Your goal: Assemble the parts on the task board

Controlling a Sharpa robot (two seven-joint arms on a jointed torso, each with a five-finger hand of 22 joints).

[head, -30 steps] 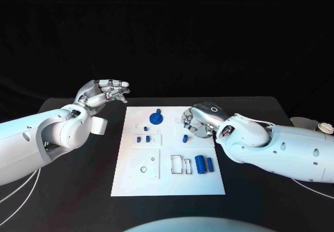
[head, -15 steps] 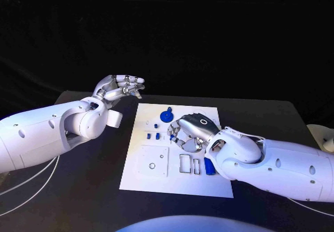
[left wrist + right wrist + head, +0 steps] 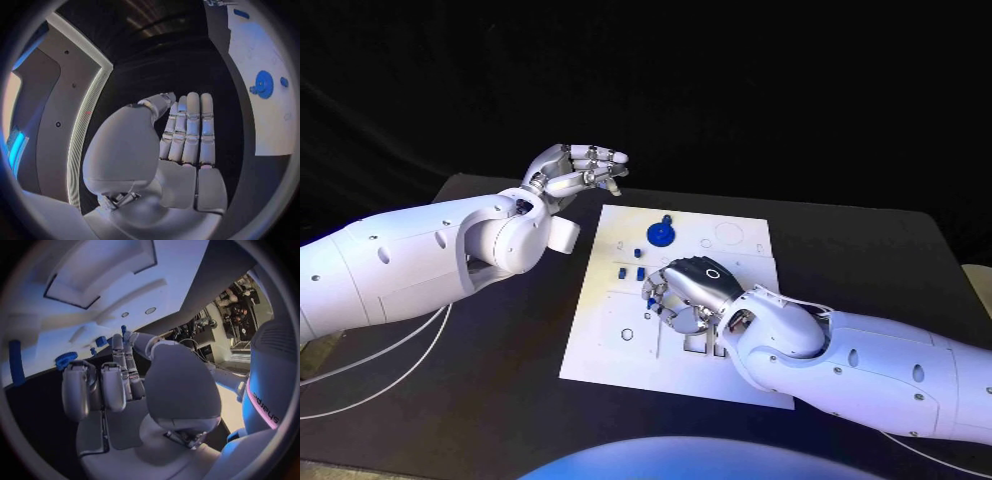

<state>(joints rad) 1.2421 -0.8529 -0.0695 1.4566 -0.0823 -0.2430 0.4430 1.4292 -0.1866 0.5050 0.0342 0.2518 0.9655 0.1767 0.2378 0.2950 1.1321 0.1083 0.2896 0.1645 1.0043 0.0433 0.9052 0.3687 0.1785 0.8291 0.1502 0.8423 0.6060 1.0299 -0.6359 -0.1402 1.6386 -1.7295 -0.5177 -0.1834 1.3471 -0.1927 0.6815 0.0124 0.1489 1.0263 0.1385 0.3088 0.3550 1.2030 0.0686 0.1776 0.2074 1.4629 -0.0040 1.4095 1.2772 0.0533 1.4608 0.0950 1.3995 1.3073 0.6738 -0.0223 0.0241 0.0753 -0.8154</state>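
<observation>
Right hand sits low over the middle of the white task board, back of the hand up, fingers curled downward above the board surface; whether they pinch a part cannot be told from the head view. In the right wrist view the right hand's fingers lie close together, bent forward, a small blue peg visible between the thumb and fingertips. Just beside that hand, toward the robot's left, two small blue pegs stand on the board; part of a rectangular cutout shows at the hand's near edge. The board's near strip is bare white; the board lies flat on the black table.

Farther along the board, a blue round disc part with a small knob above it lies near the far end, well apart from the right hand; the same disc shows in the left wrist view with a small blue piece next to it. Right wrist view also shows a long blue bar, a blue toothed wheel and small blue pegs on the board past the fingertips.

Left hand is raised off the table beyond the board's far left corner — fingers held fairly straight, holding nothing; the left wrist view shows its fingers side by side, nothing between them.
</observation>
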